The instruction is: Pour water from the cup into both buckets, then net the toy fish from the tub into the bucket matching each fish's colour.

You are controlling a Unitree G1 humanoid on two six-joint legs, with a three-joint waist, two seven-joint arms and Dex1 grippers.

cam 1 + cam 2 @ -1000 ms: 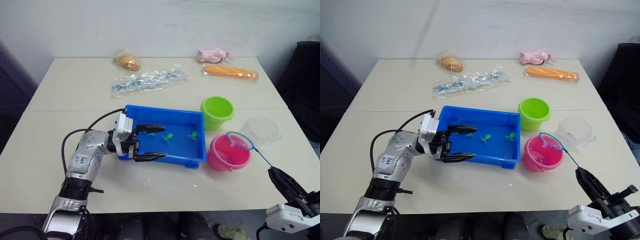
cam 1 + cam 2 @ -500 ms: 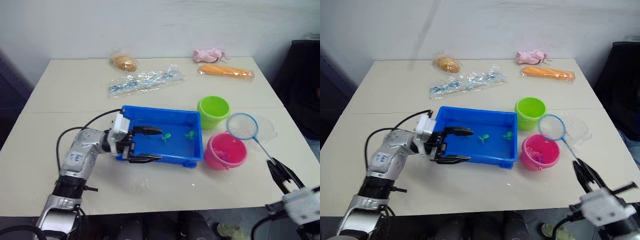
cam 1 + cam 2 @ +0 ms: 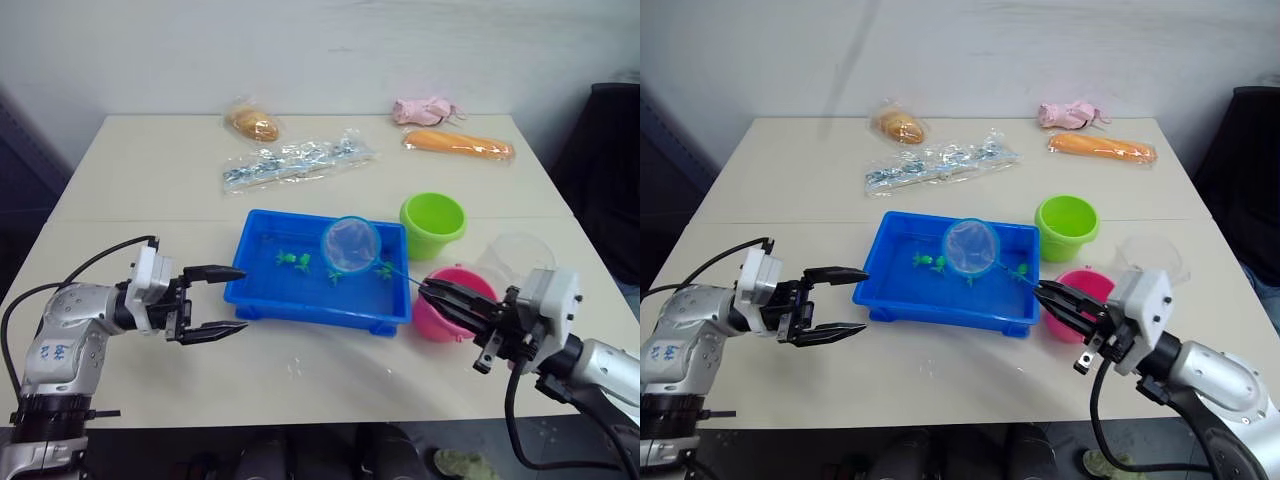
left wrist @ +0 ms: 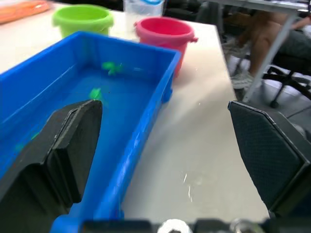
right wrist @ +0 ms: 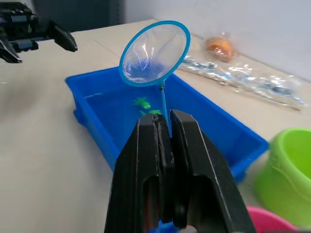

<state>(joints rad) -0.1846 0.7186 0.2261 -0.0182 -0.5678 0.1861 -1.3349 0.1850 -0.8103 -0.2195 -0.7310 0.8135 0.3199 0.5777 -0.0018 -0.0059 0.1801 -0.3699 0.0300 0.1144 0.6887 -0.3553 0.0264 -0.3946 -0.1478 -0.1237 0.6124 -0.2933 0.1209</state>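
Currently I log: right gripper (image 3: 432,292) clamped on net (image 3: 350,243) handle, hoop raised over blue tub (image 3: 262,295) | left gripper (image 3: 225,300) spread wide, empty, just beside tub's left end | green toy fish (image 3: 293,260) in tub | green bucket (image 3: 433,226), pink bucket (image 3: 449,323), clear cup (image 3: 518,253) right of tub.

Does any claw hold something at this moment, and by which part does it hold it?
The right claw holds the net by the near end of its thin handle, with the hoop above the tub. The left claw is open and holds nothing.
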